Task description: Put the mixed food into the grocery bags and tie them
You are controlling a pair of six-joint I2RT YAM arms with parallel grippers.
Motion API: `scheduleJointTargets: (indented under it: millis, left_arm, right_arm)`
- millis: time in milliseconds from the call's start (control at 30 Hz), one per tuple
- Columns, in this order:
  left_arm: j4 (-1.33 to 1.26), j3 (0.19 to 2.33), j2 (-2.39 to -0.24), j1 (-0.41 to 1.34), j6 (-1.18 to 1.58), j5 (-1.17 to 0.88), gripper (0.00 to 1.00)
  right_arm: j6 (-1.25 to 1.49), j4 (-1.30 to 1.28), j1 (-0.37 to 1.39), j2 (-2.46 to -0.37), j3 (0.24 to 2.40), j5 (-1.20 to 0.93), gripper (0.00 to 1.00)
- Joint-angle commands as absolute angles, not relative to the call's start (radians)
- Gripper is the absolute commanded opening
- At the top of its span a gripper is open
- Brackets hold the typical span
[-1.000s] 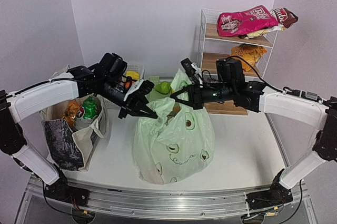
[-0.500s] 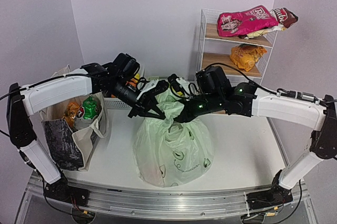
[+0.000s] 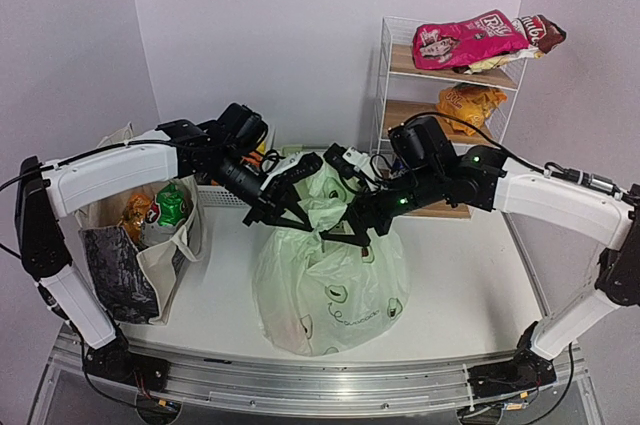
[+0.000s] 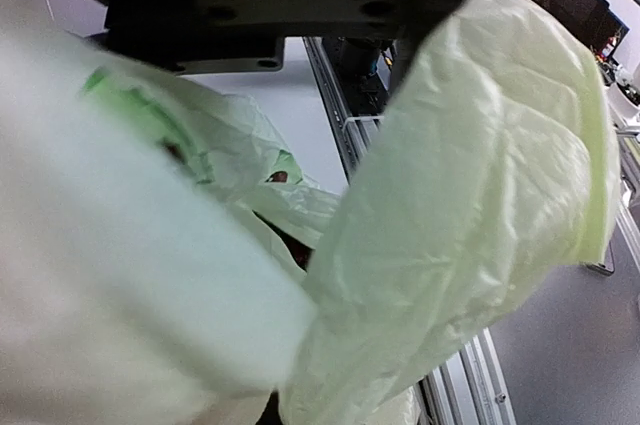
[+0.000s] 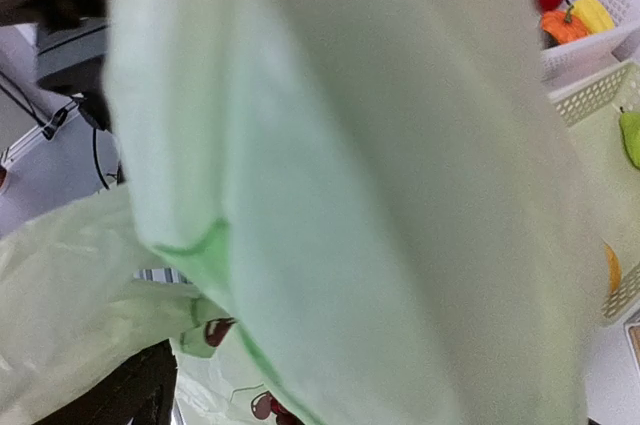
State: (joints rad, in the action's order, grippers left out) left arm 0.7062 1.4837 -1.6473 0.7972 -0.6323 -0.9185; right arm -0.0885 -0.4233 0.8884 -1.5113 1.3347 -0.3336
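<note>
The pale-green plastic grocery bag (image 3: 330, 290) printed with avocados stands full in the middle of the table, its top gathered between both grippers. My left gripper (image 3: 288, 215) is shut on a strip of the bag's handle at the upper left of the bag. Just right of it, my right gripper (image 3: 348, 233) hangs over the bag's neck with its fingers spread open. Bag plastic (image 4: 480, 175) fills the left wrist view and hides the fingers. The same plastic (image 5: 380, 195) hides one of the right fingers too. The beige tote (image 3: 140, 255) stands at the left with an orange packet (image 3: 135, 210) and a green packet (image 3: 170, 205) inside.
A wire shelf rack (image 3: 395, 95) at the back right carries a pink snack packet (image 3: 465, 40) and an orange packet (image 3: 470, 105). A white basket (image 5: 590, 40) with toy fruit and a green basket (image 5: 600, 95) with a pear stand behind the bag.
Both grippers came together over the bag's top. My right gripper has opened and let go of the handle it was pulling; the left stays shut on its strip.
</note>
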Motion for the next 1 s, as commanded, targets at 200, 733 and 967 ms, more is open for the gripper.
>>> scheduleJointTargets:
  millis: [200, 733, 967]
  left_arm:
    - [0.675, 1.576, -1.685, 0.792, -0.518, -0.935, 0.00]
    - [0.541, 1.467, -1.617, 0.805, -0.472, -0.861, 0.00]
    - [0.522, 1.472, -1.621, 0.810, -0.463, -0.821, 0.00]
  right_arm:
    - [-0.231, -0.497, 0.893, -1.461, 1.360, -0.427, 0.93]
    - [-0.067, -0.284, 0.893, -1.462, 1.326, -0.366, 0.87]
    - [-0.044, -0.284, 0.887, -1.476, 1.336, -0.395, 0.48]
